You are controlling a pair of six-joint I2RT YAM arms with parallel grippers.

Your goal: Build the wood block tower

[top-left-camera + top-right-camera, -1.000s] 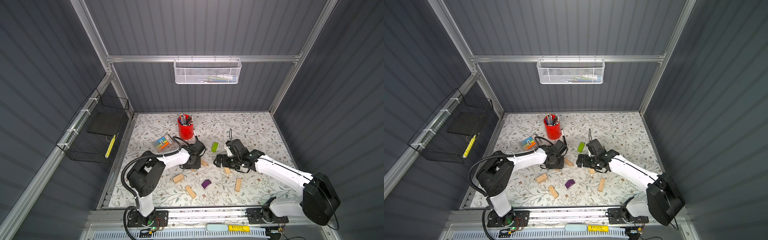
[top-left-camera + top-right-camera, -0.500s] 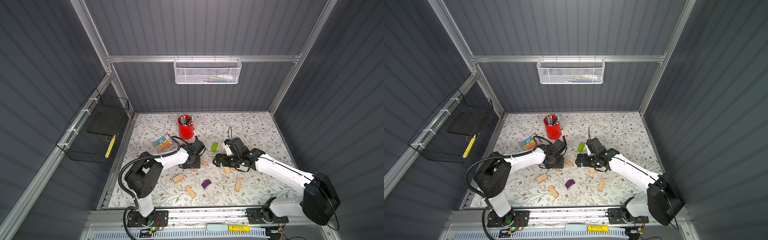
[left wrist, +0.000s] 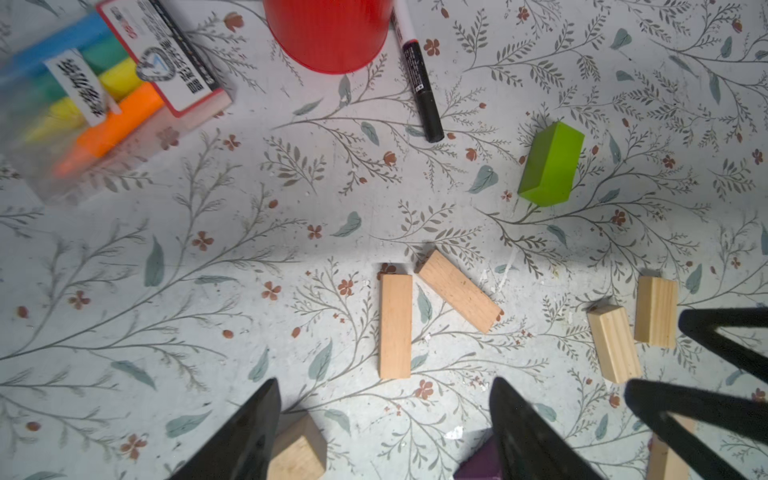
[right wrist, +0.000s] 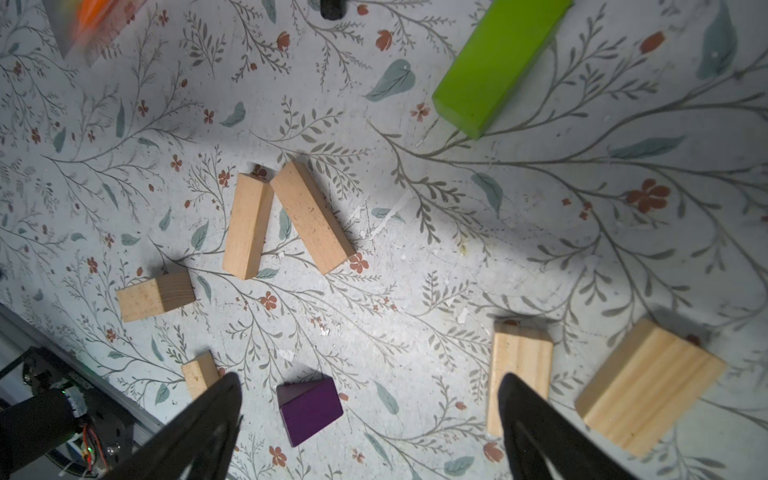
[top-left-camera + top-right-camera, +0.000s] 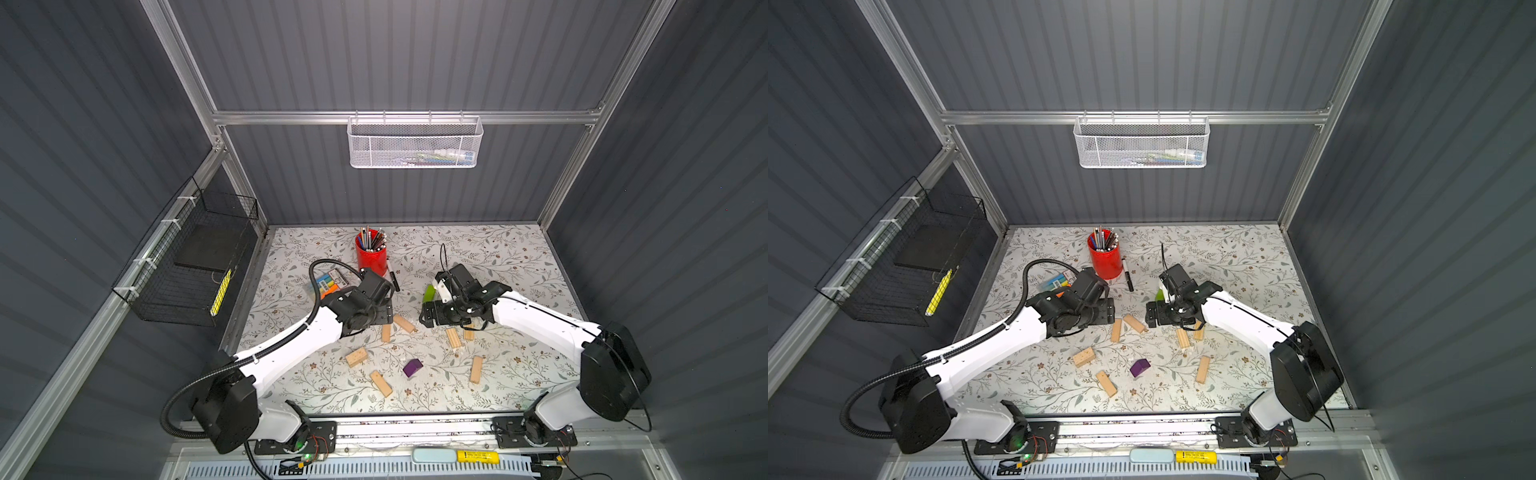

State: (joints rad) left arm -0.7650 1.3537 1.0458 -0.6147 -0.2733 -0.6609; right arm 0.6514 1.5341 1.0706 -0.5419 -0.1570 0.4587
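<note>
Jaws wide, grainy rect. wood blocks [image 3: 395, 326] scattered

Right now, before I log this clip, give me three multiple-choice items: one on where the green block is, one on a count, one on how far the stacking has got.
1. The green block lies:
A. on another block
B. flat on the table
C. over the table's edge

2. The pale blocks number:
A. five
B. nine
C. seven

3. Stacking so far:
A. none
B. two crossed layers
C. all blocks stacked

Answers:
1 B: both wrist views show it resting on the table by itself.
2 C: both top views show seven pale blocks scattered about.
3 A: every block lies on the table and none rests on another.
</note>
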